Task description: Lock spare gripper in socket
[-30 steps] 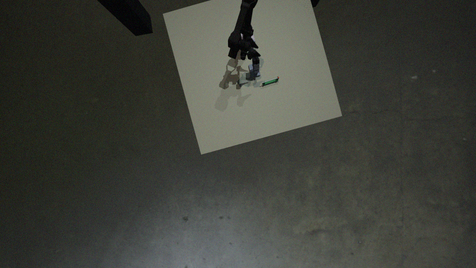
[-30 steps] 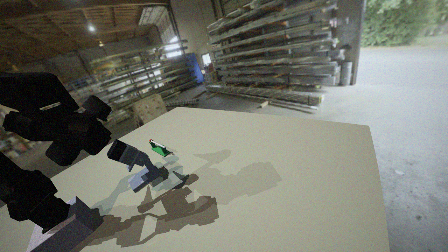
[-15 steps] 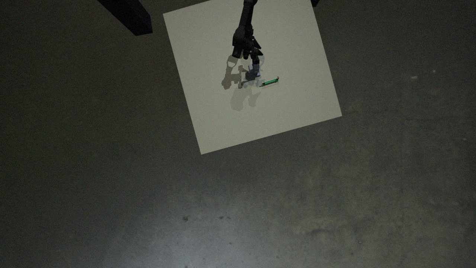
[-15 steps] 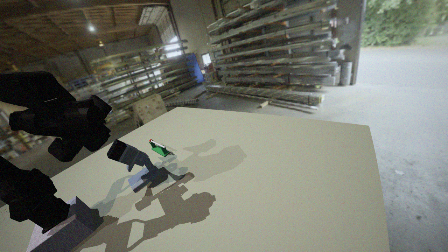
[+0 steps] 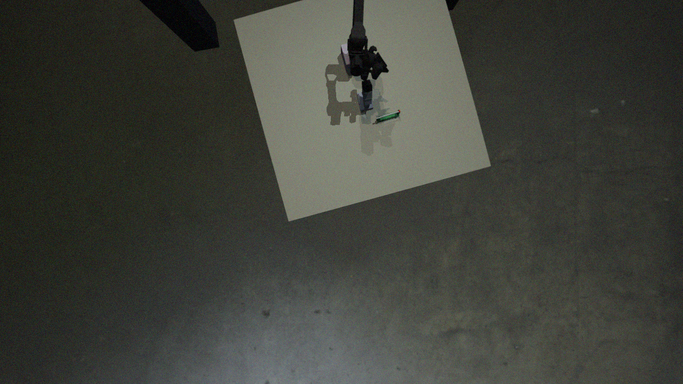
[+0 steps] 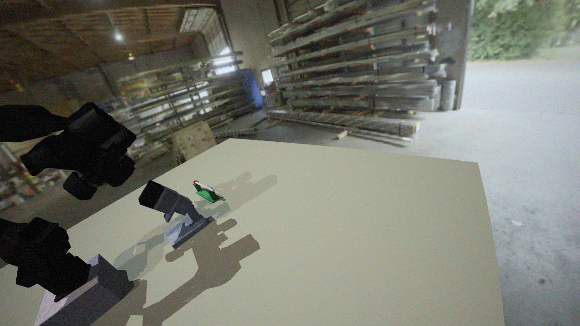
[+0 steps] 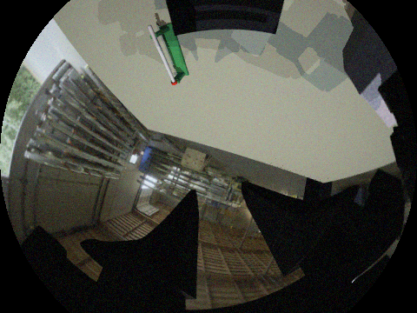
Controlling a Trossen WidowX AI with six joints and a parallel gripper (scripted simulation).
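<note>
A green cradle (image 5: 389, 117) (image 6: 208, 196) (image 7: 176, 53) stands on the table, with a thin white pin (image 6: 205, 187) (image 7: 161, 52) with a red end across its uprights. Nearer the arm's base, a tilted dark block (image 5: 366, 86) (image 6: 151, 194) (image 7: 226, 19) stands on a blue-grey foot (image 6: 176, 235). I cannot tell from its look whether the block is the socket or the spare gripper. My gripper (image 7: 219, 190) is part open, with nothing between its fingers. It is above the table, apart from the block and the cradle. Its fingertips are hidden in the exterior view.
The pale table (image 5: 382, 172) (image 6: 364, 227) (image 7: 261, 113) has edges on all sides. The arm's purplish base block (image 6: 103, 279) stands on it, on the far side of the tilted block from the cradle. Shadows of the arm fall around the blue-grey foot.
</note>
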